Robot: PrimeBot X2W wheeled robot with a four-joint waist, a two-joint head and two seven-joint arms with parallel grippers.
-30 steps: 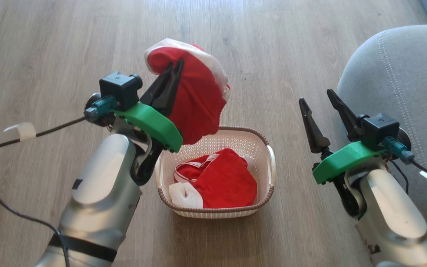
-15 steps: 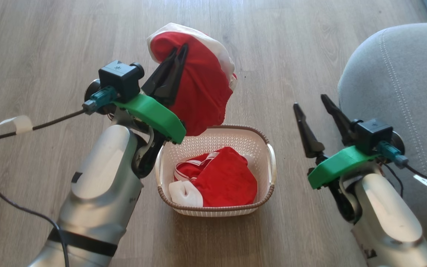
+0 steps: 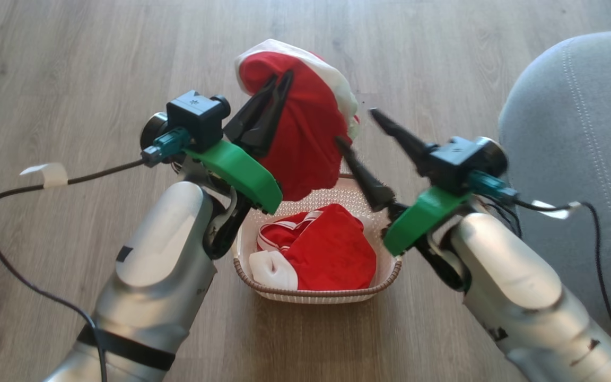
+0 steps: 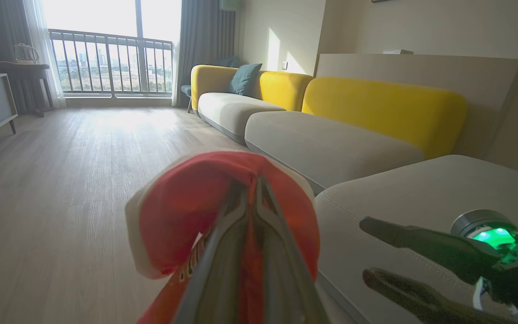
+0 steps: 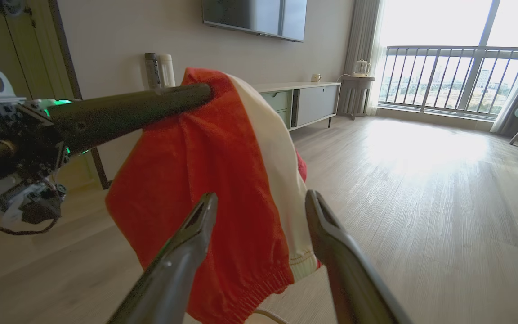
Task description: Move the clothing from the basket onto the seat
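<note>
1. wood floor (image 3: pixel 72 63) lies under everything in the head view.
2. grey seat (image 3: pixel 576 132) takes the right side, its rounded corner away from the robot and pale stitching along its left side.
3. left arm (image 3: pixel 157 276) rises from the lower left. right arm (image 3: pixel 512 276) rises from the lower right and leans in toward the middle, between basket and seat.
4. basket (image 3: pixel 316 294) stands on the floor between the two arms, near the seat but apart from it.
5. garment (image 3: pixel 305 143), red with a white panel, hangs in the air over the basket's far side, its lower hem loose.
6. pile (image 3: pixel 332 254) of red fabric with white stripe trim and a white patch lies inside the basket.
7. left gripper (image 3: pixel 282 78) has its fingers pressed together, pinching the garment near its top, and the fabric drapes over the tips.
8. right gripper (image 3: pixel 356 126) has its fingers spread wide and grips nothing. its tips are just beside the garment's right edge, and from the right wrist the white edge hangs between the two fingers. whether they touch the fabric i cannot tell.
</note>
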